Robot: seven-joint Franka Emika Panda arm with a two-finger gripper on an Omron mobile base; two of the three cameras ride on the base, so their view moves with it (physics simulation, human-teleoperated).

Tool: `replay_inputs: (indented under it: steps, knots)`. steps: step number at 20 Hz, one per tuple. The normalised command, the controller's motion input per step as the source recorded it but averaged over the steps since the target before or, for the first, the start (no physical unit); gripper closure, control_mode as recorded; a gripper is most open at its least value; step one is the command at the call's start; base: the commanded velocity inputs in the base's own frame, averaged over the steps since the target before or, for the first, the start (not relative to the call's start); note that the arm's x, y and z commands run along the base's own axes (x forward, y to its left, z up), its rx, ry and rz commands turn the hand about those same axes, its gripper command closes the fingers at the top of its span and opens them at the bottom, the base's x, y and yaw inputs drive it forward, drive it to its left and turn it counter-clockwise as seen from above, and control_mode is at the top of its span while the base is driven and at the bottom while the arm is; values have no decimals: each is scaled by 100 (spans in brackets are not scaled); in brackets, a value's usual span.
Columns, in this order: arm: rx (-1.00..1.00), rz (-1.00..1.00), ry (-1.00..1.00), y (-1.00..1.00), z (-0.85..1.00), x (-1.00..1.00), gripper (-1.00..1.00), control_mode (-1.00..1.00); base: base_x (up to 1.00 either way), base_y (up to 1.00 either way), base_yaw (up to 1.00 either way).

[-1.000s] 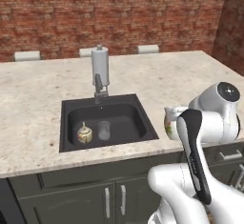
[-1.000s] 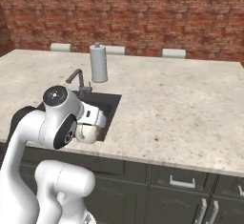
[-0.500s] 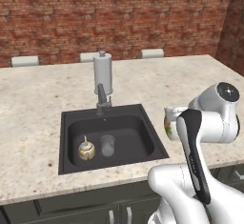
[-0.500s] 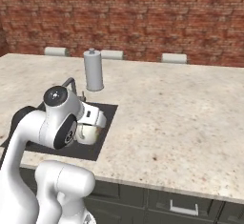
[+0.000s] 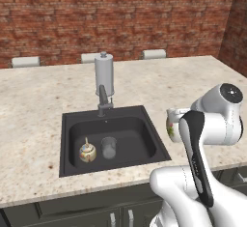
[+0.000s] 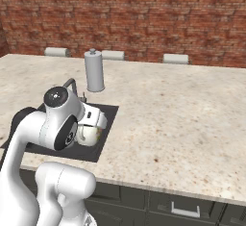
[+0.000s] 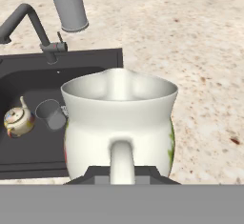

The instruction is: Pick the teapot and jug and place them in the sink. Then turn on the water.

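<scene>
Item 1, jug (image 7: 119,123): cream-white pitcher with floral belly, standing upright, handle turned toward the hand camera. In the left base view the jug (image 5: 172,124) is showing just beside the sink's right rim, partly hidden behind the white arm; whether it is resting on the desk or being held clear of it cannot be told. In the right base view the jug (image 6: 88,133) is peeking out from under the arm's wrist, at the sink's near right corner.

Item 2, gripper (image 7: 122,173): sitting at the jug's handle, its dark body lying directly below the handle; the fingertips are hidden, so whether they are spread or pinching the handle cannot be told.

Item 3, teapot (image 5: 87,151): small round floral pot, lying inside the sink, toward the basin's left side, upright with its lid knob up.

Item 4, drinking glass (image 5: 109,147): clear, sitting in the basin just beside the teapot, on its right.

Item 5, sink (image 5: 144,120): dark rectangular basin set into the speckled desk (image 5: 34,100).

Item 6, tap (image 5: 103,100): dark grey, standing at the sink's back edge.

Item 7, grey cylinder (image 5: 103,71): standing upright on the desk just behind the tap.
</scene>
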Motion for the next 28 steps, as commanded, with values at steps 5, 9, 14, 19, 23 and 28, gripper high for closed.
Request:
replay_inputs:
  steps: [5,9,14,19,23,28]
  knots:
    - [0,0,-2,6,-5,12,100,-100,18,1,0]
    - [0,2,-9,37,-11,26,100,-100,0,0,0]
    - [0,4,-9,48,-9,27,100,-100,0,0,0]
    - [0,4,-7,37,-9,30,100,-100,0,0,0]
    - [0,3,-8,33,-22,30,100,-100,0,0,0]
    - [0,1,-7,30,-34,31,100,-100,0,0,0]
